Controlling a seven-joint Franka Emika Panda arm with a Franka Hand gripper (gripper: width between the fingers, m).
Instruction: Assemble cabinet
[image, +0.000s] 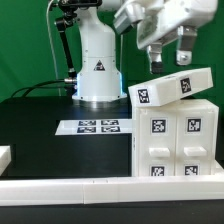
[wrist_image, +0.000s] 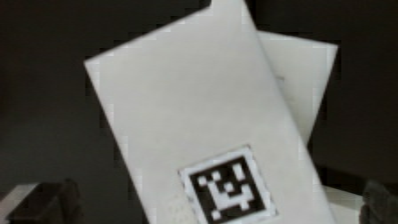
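The cabinet (image: 172, 135) is a white boxy body with black-and-white tags, standing at the exterior view's right. A white tagged panel (image: 172, 88) lies tilted on its top, one end raised. My gripper (image: 170, 60) hangs just above that panel, jaws spread and holding nothing. In the wrist view the tilted panel (wrist_image: 187, 110) runs down the middle of the frame, its tag (wrist_image: 231, 185) between my two dark fingertips (wrist_image: 45, 200). A second white surface (wrist_image: 299, 85) shows behind it.
The marker board (image: 98, 126) lies flat on the black table in front of the arm's white base (image: 97, 70). A white block (image: 5, 155) sits at the exterior view's left edge. A white rail (image: 60, 188) runs along the front.
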